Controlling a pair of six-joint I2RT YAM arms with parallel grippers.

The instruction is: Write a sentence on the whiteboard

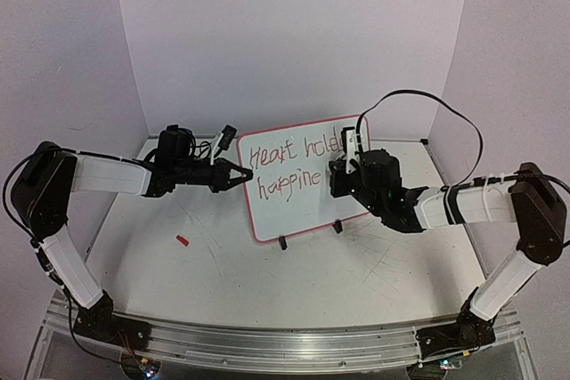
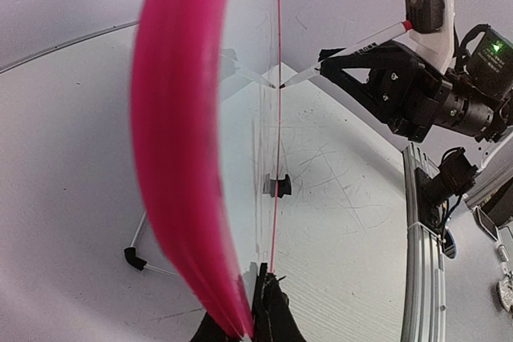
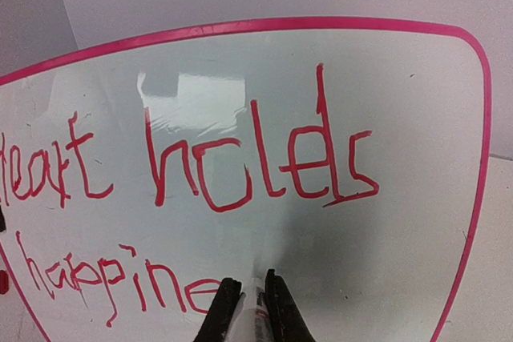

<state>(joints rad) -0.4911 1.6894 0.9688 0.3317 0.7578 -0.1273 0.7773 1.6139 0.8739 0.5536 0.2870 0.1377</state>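
While pressing white red-ended marker (image 2: pixel 357 50) clenched in right gripper (image 3: pixel 251 286), could lever pink-rimmed whiteboard (image 1: pixel 303 211) from edge pinch of left gripper (image 1: pixel 242 172)

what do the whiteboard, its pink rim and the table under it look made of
Whiteboard: glossy white face, likely a coated panel; it mirrors a bright light patch and carries red marker writing.
Rim: smooth pink, probably moulded plastic, with rounded corners.
Table: matte white, scratched and scuffed, perhaps painted or laminated board; the look leaves that open.
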